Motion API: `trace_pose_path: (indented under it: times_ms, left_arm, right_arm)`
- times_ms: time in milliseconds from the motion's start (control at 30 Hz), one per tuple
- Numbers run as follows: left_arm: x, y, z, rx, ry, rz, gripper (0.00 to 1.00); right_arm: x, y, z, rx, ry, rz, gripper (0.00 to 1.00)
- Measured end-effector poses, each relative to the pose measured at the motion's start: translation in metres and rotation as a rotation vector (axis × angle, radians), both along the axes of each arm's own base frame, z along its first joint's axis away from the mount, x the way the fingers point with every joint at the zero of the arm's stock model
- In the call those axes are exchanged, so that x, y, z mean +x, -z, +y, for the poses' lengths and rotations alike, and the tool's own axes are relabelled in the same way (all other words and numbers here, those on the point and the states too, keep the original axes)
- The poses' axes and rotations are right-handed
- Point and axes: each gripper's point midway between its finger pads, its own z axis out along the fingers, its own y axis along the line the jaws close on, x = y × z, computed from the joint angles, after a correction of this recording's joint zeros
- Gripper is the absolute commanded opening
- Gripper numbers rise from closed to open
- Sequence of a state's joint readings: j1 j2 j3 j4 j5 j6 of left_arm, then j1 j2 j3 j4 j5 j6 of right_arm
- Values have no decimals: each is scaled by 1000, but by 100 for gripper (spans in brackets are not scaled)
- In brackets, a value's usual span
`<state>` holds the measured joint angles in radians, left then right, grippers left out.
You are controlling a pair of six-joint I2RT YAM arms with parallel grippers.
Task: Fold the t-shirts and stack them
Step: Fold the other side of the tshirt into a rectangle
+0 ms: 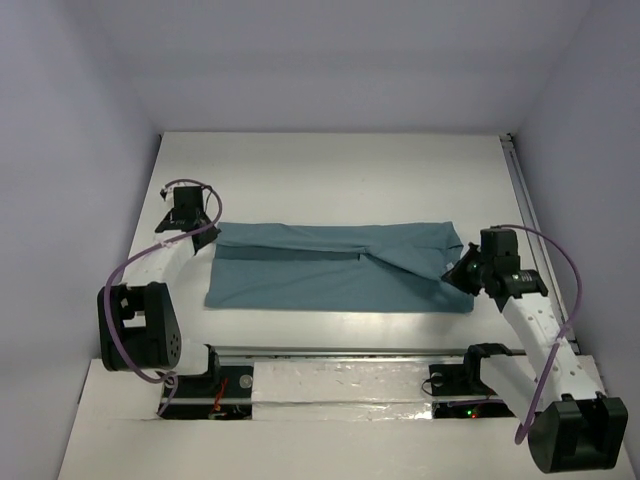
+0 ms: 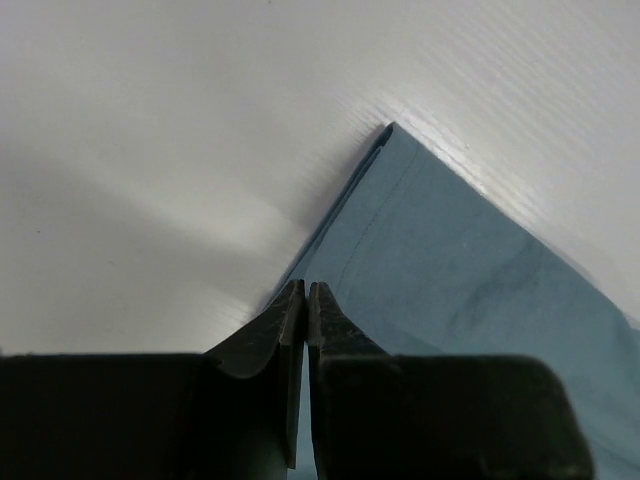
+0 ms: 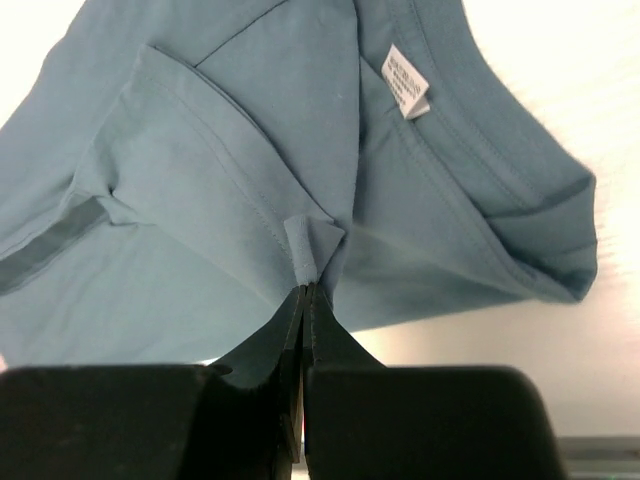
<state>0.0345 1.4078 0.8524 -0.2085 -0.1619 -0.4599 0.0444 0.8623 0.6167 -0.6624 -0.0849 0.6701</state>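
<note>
Right hand (image 3: 305, 290): clamped on a pinch of teal t-shirt (image 3: 230, 130), below its label (image 3: 405, 82). Left hand (image 2: 305, 288): closed at hem; hold on cloth unclear; desk (image 2: 150, 150) white.

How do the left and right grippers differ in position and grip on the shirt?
The left gripper sits at the left edge of the t-shirt, where cloth lies flat; the right gripper is at the collar end near the white label. The right gripper pinches a raised tuck of fabric; whether the left gripper holds cloth is unclear. Both are shut.
</note>
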Motion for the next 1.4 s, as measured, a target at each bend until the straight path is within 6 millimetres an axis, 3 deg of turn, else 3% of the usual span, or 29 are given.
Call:
trace_pose_path:
  times_ms: [133, 200, 233, 267, 333, 367, 400, 433, 467, 500, 700, 767, 867, 933, 1000, 1100, 1233, 1400]
  left_arm:
    - [4, -5, 1, 4, -3, -13, 0]
    - [1, 0, 1, 4, -3, -1, 4]
    - [-1, 3, 1, 3, -3, 7, 12]
    - [-5, 7, 1, 3, -4, 18, 37]
    - [-14, 17, 1, 4, -7, 46, 60]
    - [-18, 20, 1, 4, -12, 58, 67]
    - [-20, 22, 2, 3, -19, 65, 68]
    - [-22, 21, 2, 2, -23, 67, 69]
    - [-22, 19, 2, 2, -24, 60, 69]
    - [-21, 16, 1, -1, -25, 49, 70]
    - [-1, -15, -12, -32, 2, -66, 65]
    - [9, -17, -22, -44, 25, -74, 63]
    - [20, -10, -39, -58, 63, -70, 62]
    - [19, -4, -47, -66, 79, -53, 61]
    - [17, 0, -54, -72, 93, -50, 61]
    - [9, 13, -61, -82, 107, -33, 60]
    - [-10, 34, -66, -86, 121, 21, 60]
    - [-22, 46, -74, -87, 141, 47, 60]
  right_arm:
    - [-7, 1, 3, 35, 26, 38, 4]
    - [-11, 8, 6, 55, 40, 82, 27]
    - [-14, 12, 6, 60, 44, 102, 52]
    - [-17, 16, 7, 65, 52, 119, 60]
    - [-24, 20, 6, 60, 52, 145, 65]
    - [-24, 20, 6, 61, 51, 145, 65]
    - [-23, 19, 6, 58, 45, 142, 63]
    - [-22, 18, 6, 55, 39, 139, 32]
    - [-20, 17, 7, 52, 20, 140, 12]
    - [-15, 14, 9, 54, 3, 135, 0]
    - [41, 5, 25, 80, -107, 67, 0]
    - [62, 5, 32, 77, -143, 62, 10]
    - [98, 6, 42, 59, -192, 29, 34]
    - [114, 9, 48, 48, -221, 18, 42]
    - [128, 13, 52, 36, -241, 11, 43]
    - [138, 27, 59, 24, -261, 33, 43]
    - [136, 46, 67, 6, -289, 78, 42]
    - [133, 56, 78, -10, -319, 104, 31]
